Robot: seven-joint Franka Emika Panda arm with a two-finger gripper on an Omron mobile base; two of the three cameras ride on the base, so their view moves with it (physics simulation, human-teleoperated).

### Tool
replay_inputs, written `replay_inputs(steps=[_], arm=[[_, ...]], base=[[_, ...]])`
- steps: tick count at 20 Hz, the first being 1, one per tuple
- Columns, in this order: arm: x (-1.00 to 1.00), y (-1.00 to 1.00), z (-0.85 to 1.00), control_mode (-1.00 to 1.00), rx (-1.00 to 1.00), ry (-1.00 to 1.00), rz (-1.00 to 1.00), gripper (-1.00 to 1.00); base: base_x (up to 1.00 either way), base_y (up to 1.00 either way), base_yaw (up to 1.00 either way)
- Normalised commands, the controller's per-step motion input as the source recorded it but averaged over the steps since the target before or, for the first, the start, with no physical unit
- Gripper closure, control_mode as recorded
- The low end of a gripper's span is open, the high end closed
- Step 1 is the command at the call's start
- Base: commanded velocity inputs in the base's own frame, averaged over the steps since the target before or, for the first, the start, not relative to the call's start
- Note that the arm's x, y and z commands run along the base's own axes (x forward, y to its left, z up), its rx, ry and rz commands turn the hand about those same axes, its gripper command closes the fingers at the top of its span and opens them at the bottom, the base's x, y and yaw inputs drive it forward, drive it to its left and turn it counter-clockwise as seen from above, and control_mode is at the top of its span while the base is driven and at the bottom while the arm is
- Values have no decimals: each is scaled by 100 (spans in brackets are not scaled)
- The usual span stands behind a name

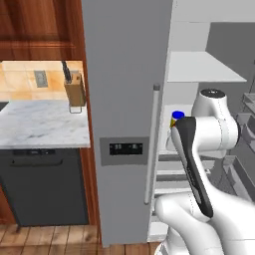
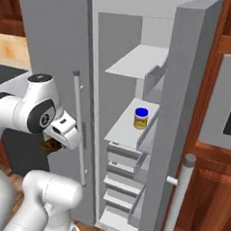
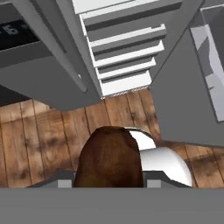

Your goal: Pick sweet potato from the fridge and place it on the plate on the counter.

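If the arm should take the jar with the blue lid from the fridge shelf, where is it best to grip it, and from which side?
Probably the yellow body of the jar, below the lid, approached level from the fridge's open front. It stands upright about midway back on the shelf, with another shelf above it, so coming from above looks cramped. The gripper already holds the sweet potato.

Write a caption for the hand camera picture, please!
End effector shut on the brown sweet potato, above the wooden floor outside the open fridge.

Matt grey fridge, veined marble counter, rough brown sweet potato, wood-plank floor
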Motion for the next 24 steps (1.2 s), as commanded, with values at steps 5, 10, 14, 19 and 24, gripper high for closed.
replay_inputs(steps=[5,10,14,19,24], arm=[[0,0,0,100,0,0,0,100],[0,0,0,100,0,0,0,100],[0,0,0,100,0,0,0,100],[0,0,0,100,0,0,0,100],[0,0,0,100,0,0,0,100]], base=[[-7,40,39],[0,46,38],[0,54,35],[14,57,27],[35,62,17]])
